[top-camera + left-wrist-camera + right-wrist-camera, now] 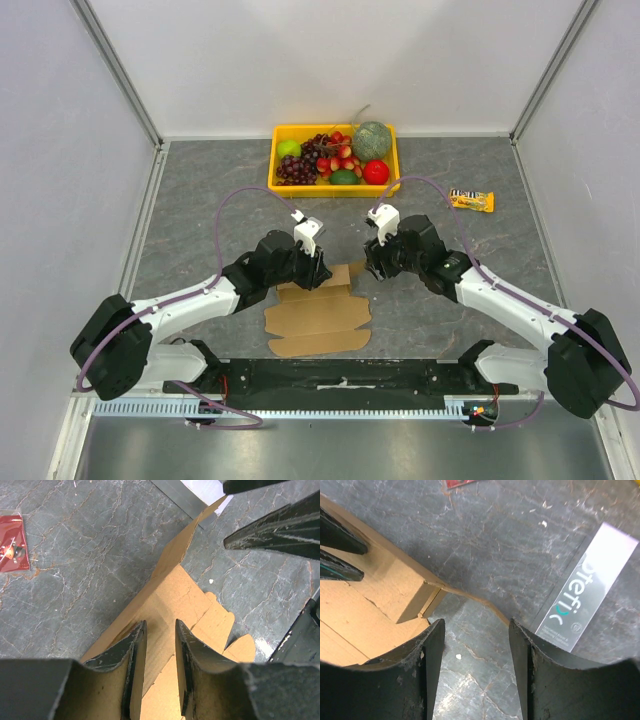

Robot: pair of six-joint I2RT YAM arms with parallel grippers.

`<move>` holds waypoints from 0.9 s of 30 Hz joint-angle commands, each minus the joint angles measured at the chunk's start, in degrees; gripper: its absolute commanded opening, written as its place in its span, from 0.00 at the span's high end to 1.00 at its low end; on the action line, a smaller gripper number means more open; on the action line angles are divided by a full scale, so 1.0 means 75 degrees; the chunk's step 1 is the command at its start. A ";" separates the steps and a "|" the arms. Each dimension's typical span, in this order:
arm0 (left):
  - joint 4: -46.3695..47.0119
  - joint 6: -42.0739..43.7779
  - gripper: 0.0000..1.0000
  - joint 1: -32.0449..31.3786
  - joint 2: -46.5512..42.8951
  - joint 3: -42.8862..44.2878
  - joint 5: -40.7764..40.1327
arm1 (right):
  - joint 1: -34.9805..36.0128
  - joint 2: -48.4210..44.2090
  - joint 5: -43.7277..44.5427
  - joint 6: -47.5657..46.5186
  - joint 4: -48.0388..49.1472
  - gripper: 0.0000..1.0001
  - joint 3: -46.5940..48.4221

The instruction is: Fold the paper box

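Observation:
The paper box (318, 315) is a brown cardboard sheet lying mostly flat on the table between the arms, with its far edge raised. My left gripper (320, 268) is low over the middle of its far part. In the left wrist view its jaws (160, 625) stand a little apart over the cardboard (175, 595), with nothing gripped between them. My right gripper (372, 267) is at the box's far right corner. Its jaws (476, 622) are open over bare table, and a thin raised flap (470, 597) of the box (365, 605) lies just ahead of the fingertips.
A yellow tray (283, 183) of fruit stands at the back centre. A yellow snack bar (471, 200) lies to its right. A silver box lies on the table by the right gripper. A red packet (10, 540) lies behind the paper box.

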 commanded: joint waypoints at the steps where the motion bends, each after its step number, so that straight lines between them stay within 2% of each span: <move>1: -0.0167 -0.0235 0.64 -0.0042 0.0073 -0.0126 0.0075 | -0.0017 -0.0010 0.0195 -0.0764 -0.0349 0.39 0.0664; 5: -0.0155 -0.0223 0.65 -0.0053 0.0108 -0.0114 0.0099 | -0.0017 0.0400 0.0348 -0.1081 -0.0842 0.39 0.1097; 22: -0.0155 -0.0235 0.65 -0.0054 0.0108 -0.0137 0.0064 | -0.0005 0.1268 0.0664 -0.1128 -0.1206 0.45 0.1333; 27: -0.0155 -0.0246 0.65 -0.0065 0.0096 -0.0102 0.0075 | -0.0005 0.1397 0.0629 -0.1011 -0.1264 0.57 0.1356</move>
